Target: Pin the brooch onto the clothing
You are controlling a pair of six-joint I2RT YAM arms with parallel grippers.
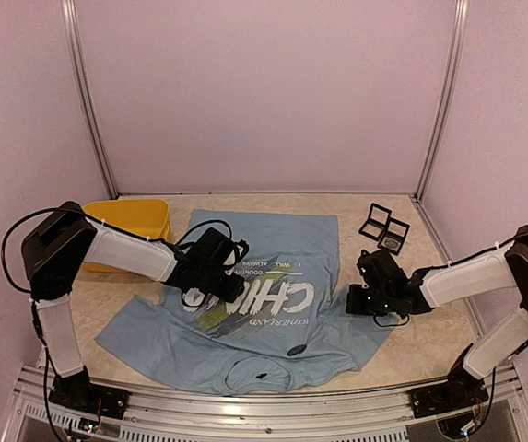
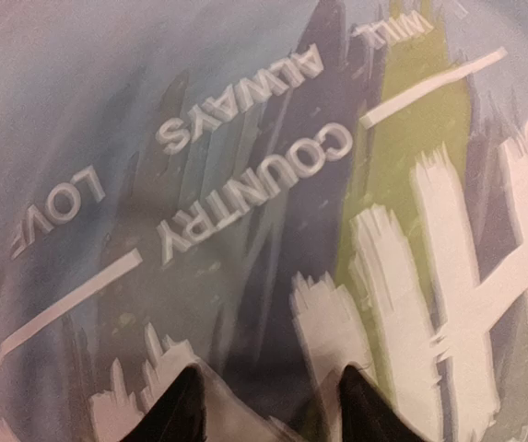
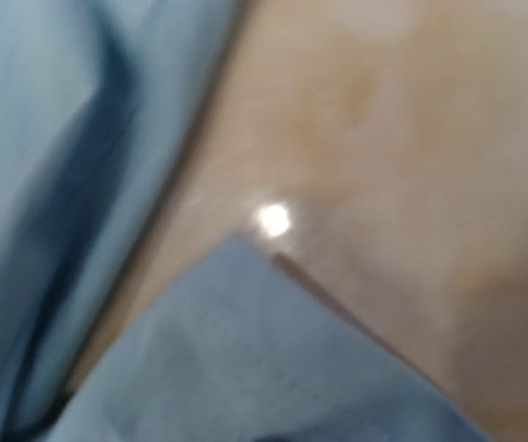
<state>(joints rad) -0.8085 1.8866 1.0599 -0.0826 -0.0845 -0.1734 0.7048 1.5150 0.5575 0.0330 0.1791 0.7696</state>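
Brooch [image 1: 296, 350]: most likely the small dark oval lying on the shirt [image 1: 273, 239], just right of the collar. It is too small to be sure of this, or to see a pin. Its long axis runs roughly across the shirt, slightly tilted; which end is which I cannot tell.

The shirt lies flat on the table [image 1: 429, 341], long axis running near to far. The collar faces the arm bases and the hem the far wall, the whole lying a little askew. An open box [image 1: 384, 228] sits off the shirt's far right corner and a yellow bin [image 1: 134, 219] off its far left.

The left gripper [image 1: 206, 284] hangs over the left part of the chest print [image 1: 273, 299]. In the wrist view its fingertips [image 2: 185, 410] stand apart just above the cloth, with nothing between them. The right gripper [image 1: 360, 299] is at the shirt's right sleeve edge. Its wrist view is blurred and shows no fingers, so I cannot tell whether it is parted or closed. That view shows cloth, bare table and a bright glint [image 3: 273, 219] just beside the cloth edge.

Judging by this, the step in hand is approach: neither arm visibly holds the brooch, and nothing is pinned. Next, one gripper must reach the oval and pinch it cleanly. The other should press the cloth flat near the chosen spot.
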